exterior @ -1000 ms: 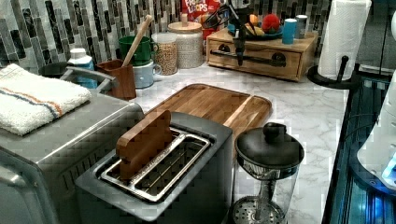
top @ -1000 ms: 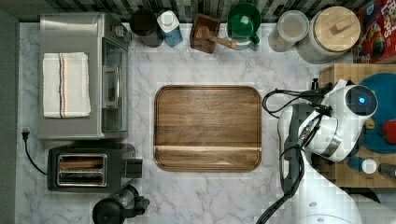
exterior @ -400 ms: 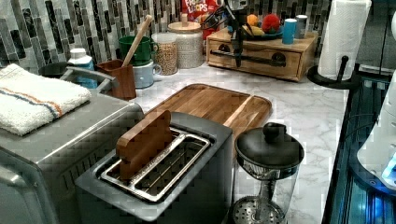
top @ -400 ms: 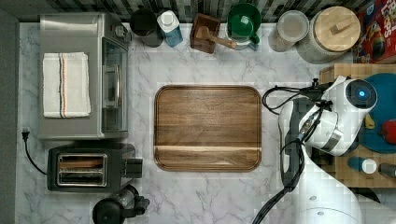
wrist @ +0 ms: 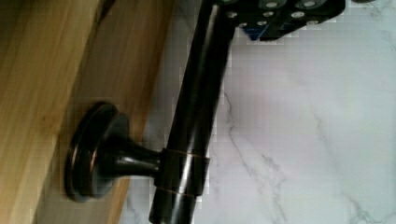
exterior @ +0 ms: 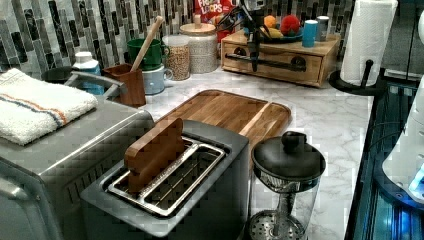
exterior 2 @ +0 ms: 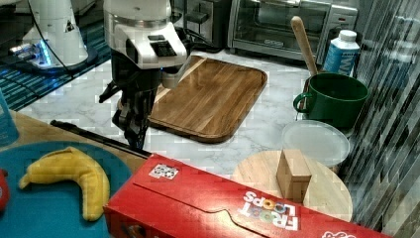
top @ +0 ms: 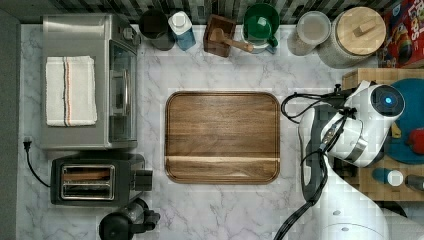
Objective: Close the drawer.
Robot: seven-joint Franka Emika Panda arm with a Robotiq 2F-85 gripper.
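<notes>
The drawer (exterior: pixel 287 69) sits in the wooden box at the far end of the counter in the left view, and its front looks about level with the box face. Across that front runs its black bar handle (exterior: pixel 272 62). My gripper (exterior: pixel 255 47) hangs straight down right in front of the handle's middle. In the right view the gripper (exterior 2: pixel 134 135) points down at the handle (exterior 2: pixel 81 130), just off the box edge. The wrist view shows the handle (wrist: pixel 194 112) very close, standing off the light-wood drawer front (wrist: pixel 42 93) on a round post.
A brown cutting board (top: pixel 222 137) lies mid-counter. A blue plate (exterior 2: pixel 44 208) with a banana (exterior 2: pixel 74 173) tops the box, beside a red cereal box (exterior 2: pixel 223 203). Jars and a green mug (top: pixel 260 25) line the back wall. Toaster (top: pixel 92 180) and toaster oven (top: pixel 87 82) stand opposite.
In the left view my gripper has hardly moved. The arm has barely shifted in the top view.
</notes>
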